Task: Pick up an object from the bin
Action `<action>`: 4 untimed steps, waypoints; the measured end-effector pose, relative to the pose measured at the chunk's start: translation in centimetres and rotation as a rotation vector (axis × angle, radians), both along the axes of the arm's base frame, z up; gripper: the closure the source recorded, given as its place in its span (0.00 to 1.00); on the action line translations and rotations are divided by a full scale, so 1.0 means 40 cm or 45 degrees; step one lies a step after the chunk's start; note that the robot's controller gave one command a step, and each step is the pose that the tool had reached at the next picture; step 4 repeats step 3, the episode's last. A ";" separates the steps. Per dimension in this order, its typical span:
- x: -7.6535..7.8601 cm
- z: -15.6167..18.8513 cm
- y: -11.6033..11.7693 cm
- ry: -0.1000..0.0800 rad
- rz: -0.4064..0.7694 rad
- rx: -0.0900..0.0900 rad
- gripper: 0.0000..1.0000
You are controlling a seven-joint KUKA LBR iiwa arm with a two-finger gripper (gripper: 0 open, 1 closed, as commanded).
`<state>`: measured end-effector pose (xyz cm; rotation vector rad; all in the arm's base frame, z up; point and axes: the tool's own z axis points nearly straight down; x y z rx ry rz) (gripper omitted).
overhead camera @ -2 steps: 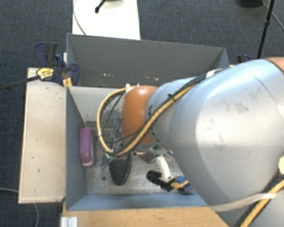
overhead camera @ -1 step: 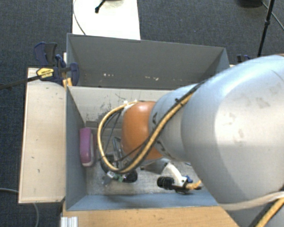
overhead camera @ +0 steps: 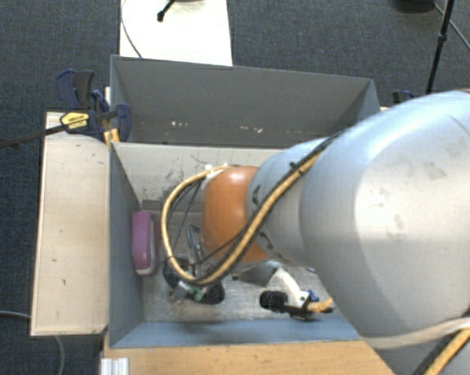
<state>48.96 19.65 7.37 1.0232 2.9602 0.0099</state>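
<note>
The gripper reaches low to the near-left floor of the grey metal bin to get at loose things. Whether it is clenched or released cannot be told. Nearest lie a purple oblong plastic block along the left wall, and a white black-tipped tool to its right, apart from it.
</note>
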 end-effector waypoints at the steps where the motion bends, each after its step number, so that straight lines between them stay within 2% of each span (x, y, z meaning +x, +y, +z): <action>1: 0.003 0.104 0.000 0.010 -0.001 -0.002 1.00; 3: 0.007 0.277 -0.001 0.010 0.009 -0.003 1.00; 4: 0.007 0.277 -0.001 0.010 0.009 -0.003 1.00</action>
